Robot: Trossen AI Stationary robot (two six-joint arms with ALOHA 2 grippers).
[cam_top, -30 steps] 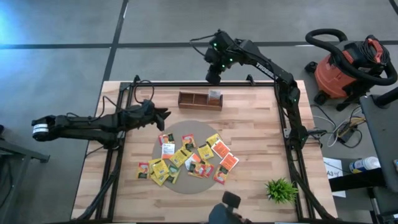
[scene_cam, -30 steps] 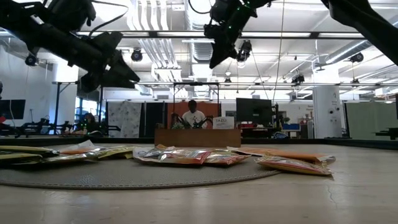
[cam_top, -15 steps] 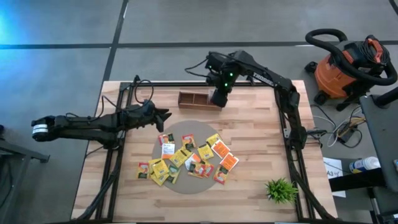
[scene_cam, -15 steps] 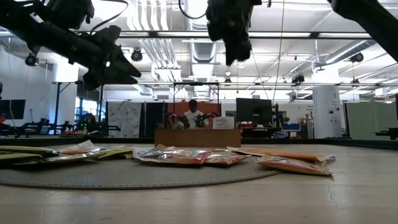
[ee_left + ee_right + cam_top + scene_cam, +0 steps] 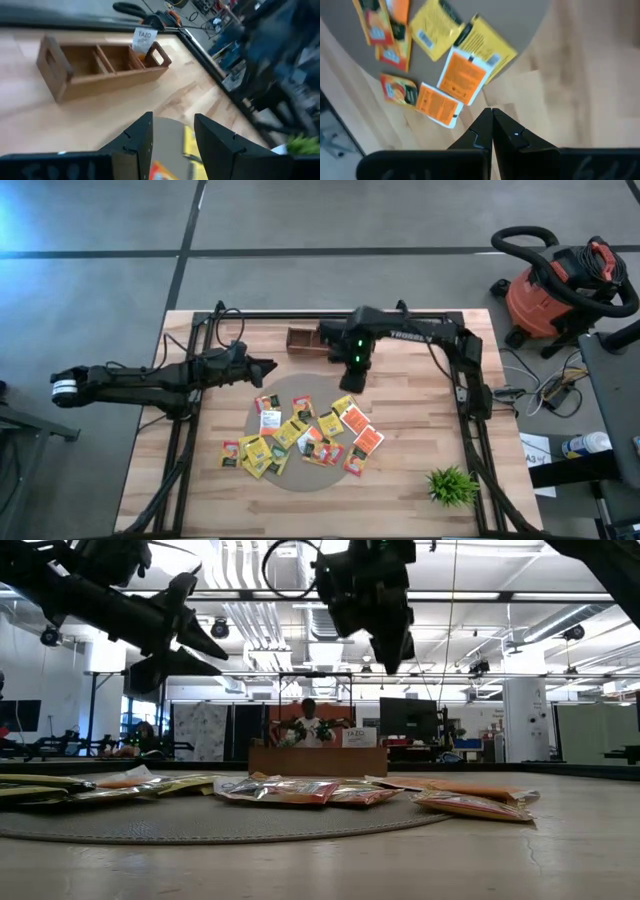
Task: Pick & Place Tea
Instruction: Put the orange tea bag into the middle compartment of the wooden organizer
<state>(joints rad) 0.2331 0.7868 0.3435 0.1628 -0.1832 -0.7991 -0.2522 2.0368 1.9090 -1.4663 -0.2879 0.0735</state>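
Foil-thin tea packets (image 5: 303,432) lie heaped on the grey mat (image 5: 283,395) mid-table; light, floppy and slick, I judge, best pinched by a free edge. My right gripper (image 5: 349,383) hangs shut and empty above the heap's far right corner, my left gripper (image 5: 268,365) waiting open beside the mat.

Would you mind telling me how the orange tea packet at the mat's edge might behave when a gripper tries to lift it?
The orange packet looks thin and lies flat, so it is probably light and hard to get fingers under. It overlaps a yellow packet, which may shift with it. Its surface looks smooth, so it may slide on the mat rather than lift.
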